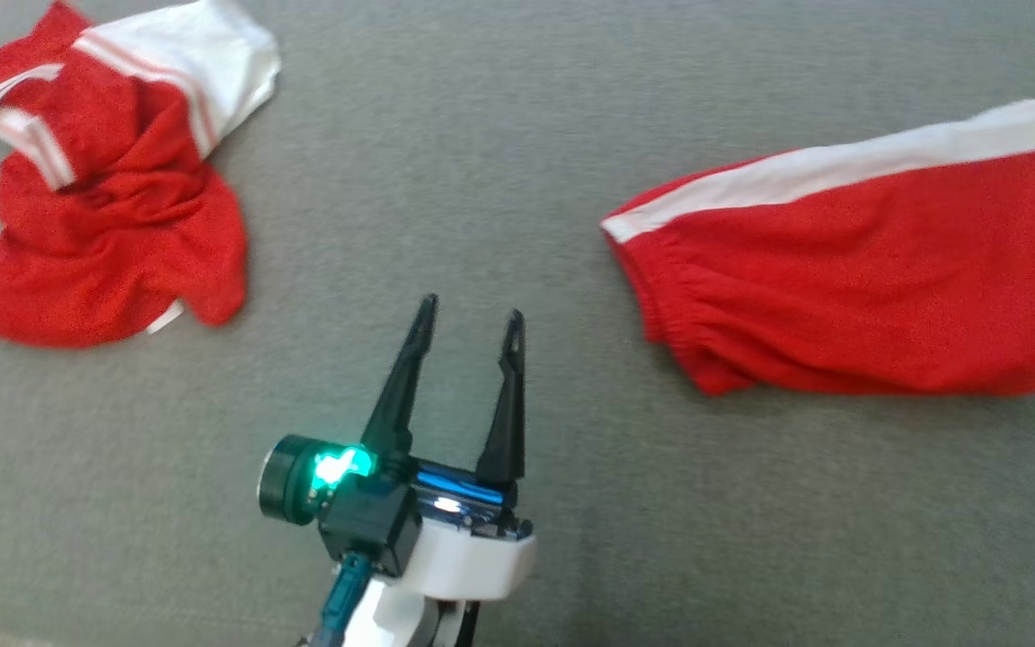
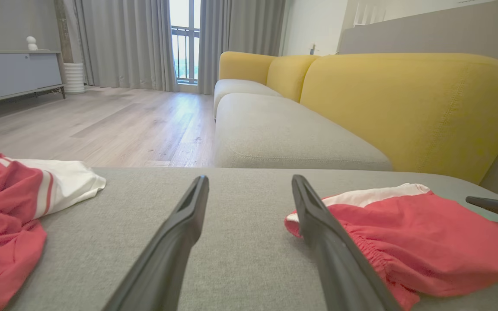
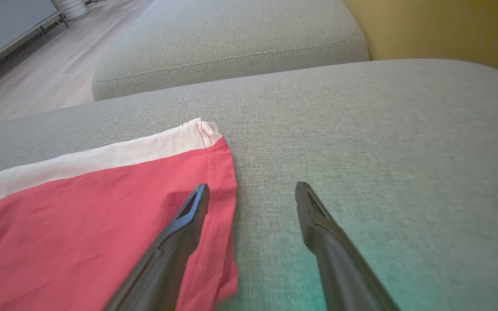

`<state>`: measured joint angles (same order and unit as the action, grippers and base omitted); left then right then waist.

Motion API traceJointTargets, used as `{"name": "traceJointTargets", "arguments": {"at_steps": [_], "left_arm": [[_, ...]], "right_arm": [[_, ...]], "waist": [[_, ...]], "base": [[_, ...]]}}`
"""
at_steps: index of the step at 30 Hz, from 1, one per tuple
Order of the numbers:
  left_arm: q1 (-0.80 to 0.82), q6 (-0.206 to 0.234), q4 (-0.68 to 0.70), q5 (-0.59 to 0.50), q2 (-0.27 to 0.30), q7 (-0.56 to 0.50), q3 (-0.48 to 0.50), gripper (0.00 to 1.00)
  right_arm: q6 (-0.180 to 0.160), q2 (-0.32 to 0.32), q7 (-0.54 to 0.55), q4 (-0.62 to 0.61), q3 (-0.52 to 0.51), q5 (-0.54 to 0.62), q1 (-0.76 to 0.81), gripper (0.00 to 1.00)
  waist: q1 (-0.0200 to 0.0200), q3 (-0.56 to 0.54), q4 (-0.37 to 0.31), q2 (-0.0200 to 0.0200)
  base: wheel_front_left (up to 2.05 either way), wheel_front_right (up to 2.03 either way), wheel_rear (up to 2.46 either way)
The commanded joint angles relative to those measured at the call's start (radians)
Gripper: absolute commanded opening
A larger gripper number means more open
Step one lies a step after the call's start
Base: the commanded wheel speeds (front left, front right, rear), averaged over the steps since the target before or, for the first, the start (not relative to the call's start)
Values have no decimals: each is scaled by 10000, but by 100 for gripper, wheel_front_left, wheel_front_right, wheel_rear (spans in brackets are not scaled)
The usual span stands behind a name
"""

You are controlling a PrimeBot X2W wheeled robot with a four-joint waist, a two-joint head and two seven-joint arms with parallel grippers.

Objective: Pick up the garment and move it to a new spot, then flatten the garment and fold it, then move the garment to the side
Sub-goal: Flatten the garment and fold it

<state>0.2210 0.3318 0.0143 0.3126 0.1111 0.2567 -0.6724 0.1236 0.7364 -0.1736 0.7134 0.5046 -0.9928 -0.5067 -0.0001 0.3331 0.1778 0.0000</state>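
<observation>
Jaws of both grippers stood spread wide, with nothing between them. The left gripper hung over bare grey cushion, between the two pieces of clothing and touching neither. The right gripper sat low at the outer hem of the red shorts, one finger above red cloth and the other above the cushion, pinching nothing.

The shorts lay flat on the robot's right part of the cushion and appeared doubled over. The white stripe ran along the far edge and the gathered waistband faced the left gripper. A crumpled red-and-white garment lay well apart at the left, heaped.

Judgement: the fold on the shorts looked finished. I could not tell whether their present spot was meant as the final one to the side.
- If the shorts had yet to be moved aside, each gripper would need to pinch through all layers at opposite ends and lift evenly so the fold held. The left gripper would first have to cross to the waistband.
- If the heap was next, a raised edge offered the easiest bite.

The surface was woven grey upholstery, probably soft with some give. The room held a yellow backrest, a pale wooden floor, grey curtains, a balcony door and a low cabinet.
</observation>
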Motion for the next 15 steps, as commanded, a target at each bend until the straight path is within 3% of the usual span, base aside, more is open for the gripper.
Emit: {"name": "traceJointTargets", "arguments": {"at_steps": [1, 11, 12, 13, 14, 15], "left_arm": [[-27, -115, 407, -231, -126, 49, 453, 100], [-581, -747, 473, -801, -542, 50, 1013, 100], [-627, -783, 473, -834, -556, 50, 1048, 100], [-670, -818, 465, -864, -568, 50, 1073, 100], [-710, -850, 450, -889, -577, 50, 1092, 100], [-744, -874, 434, -913, -584, 50, 1109, 100]], "right_arm": [[71, 252, 157, 186, -79, 85, -240, 100], [71, -97, 1580, 1235, 196, -288, -546, 100], [71, -132, 1689, 1186, 289, -357, -507, 62], [71, -165, 1785, 1117, 355, -472, -451, 36], [71, -185, 1850, 1024, 422, -577, -387, 0], [71, -188, 1923, 918, 499, -676, -318, 0]], "waist": [[1, 179, 408, 0], [1, 327, 1052, 0], [1, 322, 1072, 0], [1, 310, 1089, 0], [1, 295, 1097, 0], [1, 277, 1092, 0]], "base": [[0, 0, 0], [0, 0, 0], [0, 0, 0], [0, 0, 0], [0, 0, 0], [0, 0, 0]]}}
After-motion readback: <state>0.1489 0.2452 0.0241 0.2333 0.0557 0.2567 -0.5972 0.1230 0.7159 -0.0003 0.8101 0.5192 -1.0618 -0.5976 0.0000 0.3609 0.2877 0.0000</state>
